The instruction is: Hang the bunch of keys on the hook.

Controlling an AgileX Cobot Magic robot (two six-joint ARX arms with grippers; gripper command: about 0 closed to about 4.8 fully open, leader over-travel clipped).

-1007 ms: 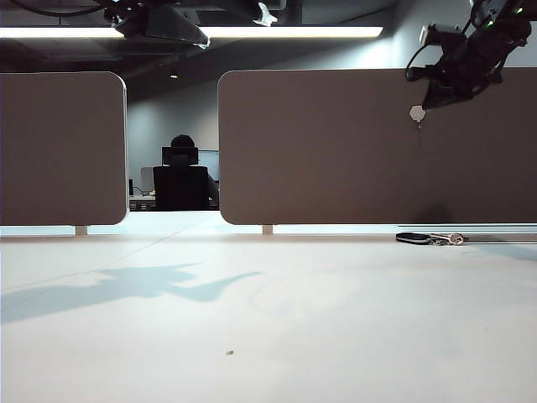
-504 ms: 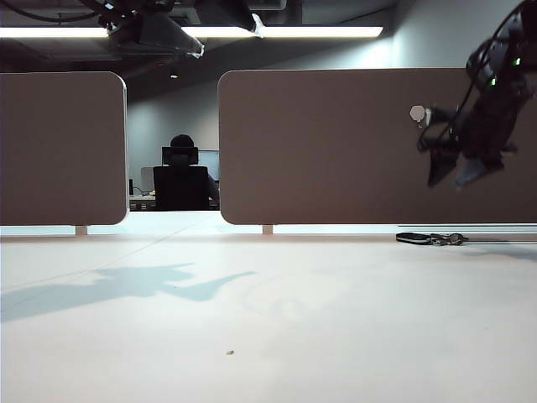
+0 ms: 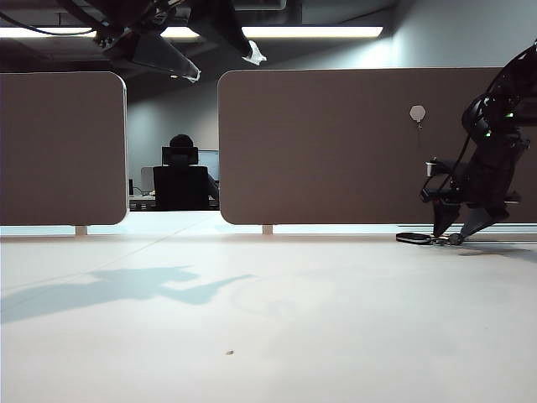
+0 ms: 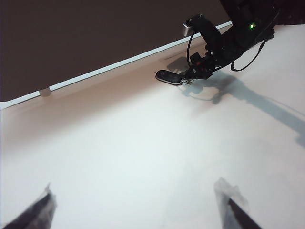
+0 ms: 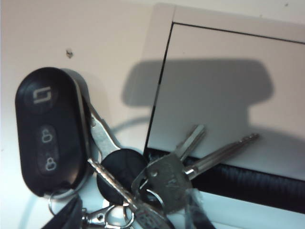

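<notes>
The bunch of keys (image 3: 426, 238) lies flat on the white table at the foot of the right partition: a black oval fob (image 5: 47, 129) ringed to several silver keys (image 5: 167, 179). My right gripper (image 3: 454, 232) points down right over the ring end, open, with its two fingertips on either side of the clasp and ring (image 5: 131, 214). The left wrist view shows the fob (image 4: 167, 76) and the right gripper (image 4: 193, 76) from afar. The small white hook (image 3: 417, 112) sits high on the partition, bare. My left gripper (image 3: 180, 54) hangs open high at the left, nothing between its fingers (image 4: 136, 205).
Two brown partition panels (image 3: 336, 143) (image 3: 63, 147) stand along the table's far edge, with a gap between them. Beyond the gap a person sits in a black chair (image 3: 180, 176). The panel's pale base rail (image 5: 214, 95) runs right beside the keys.
My right arm has come down from beside the hook to the keys on the table, and its jaws have opened. The left gripper has tilted slightly and come down a little.
</notes>
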